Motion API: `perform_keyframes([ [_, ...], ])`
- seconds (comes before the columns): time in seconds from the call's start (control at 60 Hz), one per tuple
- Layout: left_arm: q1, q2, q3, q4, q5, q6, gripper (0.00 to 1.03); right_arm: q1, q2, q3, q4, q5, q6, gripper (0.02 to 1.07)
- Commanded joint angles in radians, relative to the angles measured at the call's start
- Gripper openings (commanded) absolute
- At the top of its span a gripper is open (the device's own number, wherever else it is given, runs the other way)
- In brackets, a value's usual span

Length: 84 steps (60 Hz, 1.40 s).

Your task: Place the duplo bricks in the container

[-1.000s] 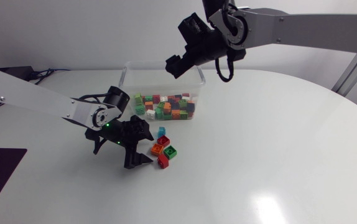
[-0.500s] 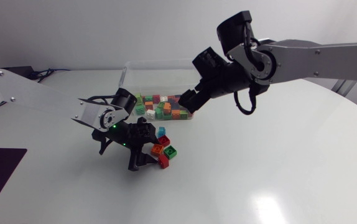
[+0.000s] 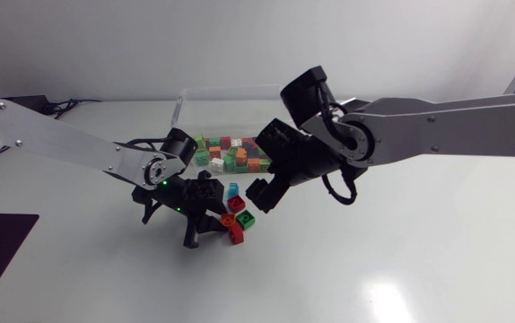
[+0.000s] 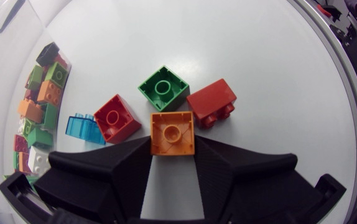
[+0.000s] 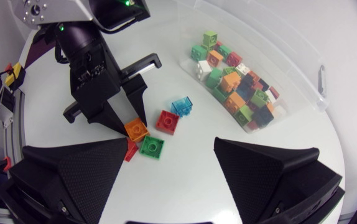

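The table (image 3: 419, 251) is seen from above; both wrist views are aimed down closely, sharing the orange brick (image 4: 172, 132).

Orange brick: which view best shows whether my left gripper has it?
Left wrist view: the orange brick fills the gap of the left gripper, a fingertip against each side. The right wrist view shows it small, at those fingertips; the head view shows only an orange speck beside the gripper.
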Motion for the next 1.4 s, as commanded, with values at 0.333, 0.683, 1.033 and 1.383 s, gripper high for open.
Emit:
perform_keyframes([
  [0.333, 0.058, -0.125, -0.055, -0.073, 0.002, 0.025, 0.30, 0.049, 0.229, 0.058, -0.051, 0.078, 0.048, 1.02],
  [0.683, 0.147, -0.369, -0.099, -0.081, 0.013, -0.041, 0.30, 0.043, 0.318, 0.152, -0.082, 0.104, 0.083, 1.02],
  [1.033, 0.233, -0.510, -0.044, -0.081, 0.069, -0.142, 0.30, 0.047, 0.375, 0.201, -0.108, 0.104, 0.100, 0.99],
  [1.383, 0.254, -0.547, -0.018, -0.085, 0.080, -0.176, 0.30, 0.052, 0.369, 0.229, -0.139, 0.104, 0.110, 0.99],
])
